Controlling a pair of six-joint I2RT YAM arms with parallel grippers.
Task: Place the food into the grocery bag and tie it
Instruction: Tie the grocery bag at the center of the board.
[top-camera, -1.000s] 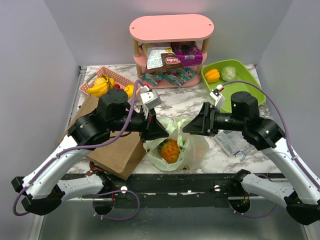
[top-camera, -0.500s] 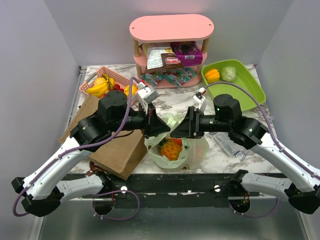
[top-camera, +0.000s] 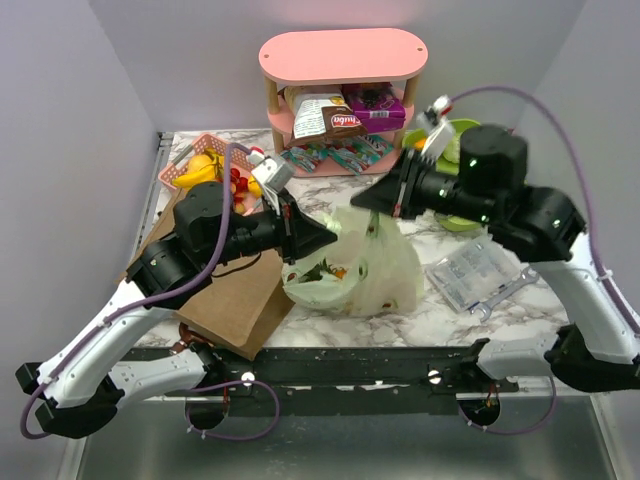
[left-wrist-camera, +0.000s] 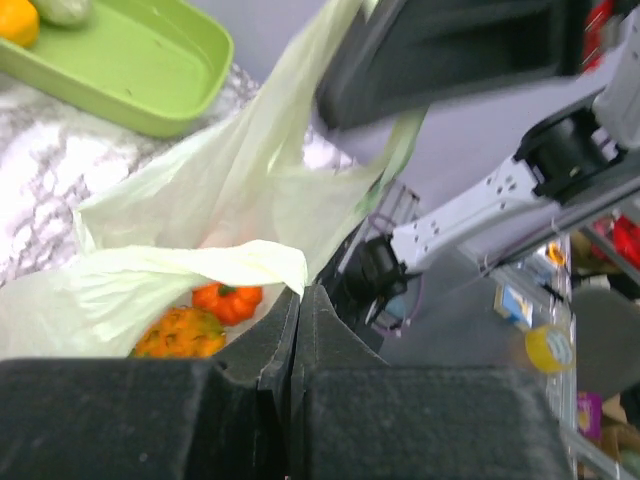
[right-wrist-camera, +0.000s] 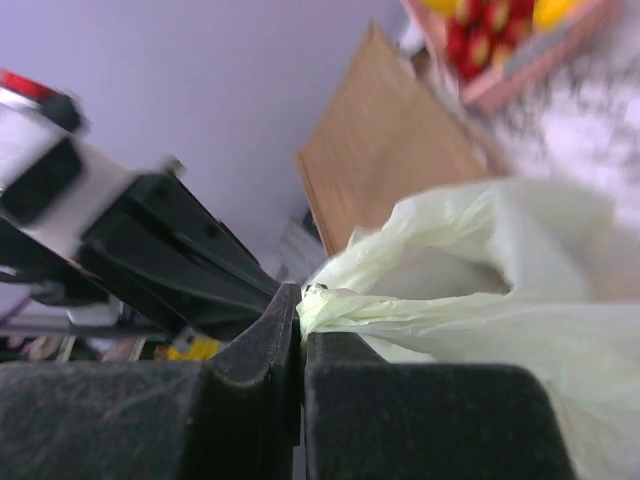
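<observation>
The pale-green grocery bag (top-camera: 372, 268) stands at the table's front middle, pulled up between both arms. My left gripper (top-camera: 331, 240) is shut on the bag's left rim (left-wrist-camera: 262, 262). My right gripper (top-camera: 366, 205) is shut on a bunched strip of the bag (right-wrist-camera: 400, 308), held higher and further back. Inside the bag lie an orange bumpy fruit (left-wrist-camera: 180, 335) and a small orange-red vegetable (left-wrist-camera: 228, 300). More food stays outside: a white-and-brown snack pack (top-camera: 325, 118) and a purple box (top-camera: 375, 103) on the shelf.
A pink shelf (top-camera: 343, 55) stands at the back. A pink basket (top-camera: 205, 165) of fruit sits at the back left, a green tray (top-camera: 492, 150) at the back right. A brown paper bag (top-camera: 235, 295) lies left of the grocery bag, a clear plastic container (top-camera: 468, 275) to its right.
My right gripper moved in to the bag, shut on its plastic and rose up and back with it. The bag now stands taller and stretched. The left gripper stayed shut and shifted slightly back.
</observation>
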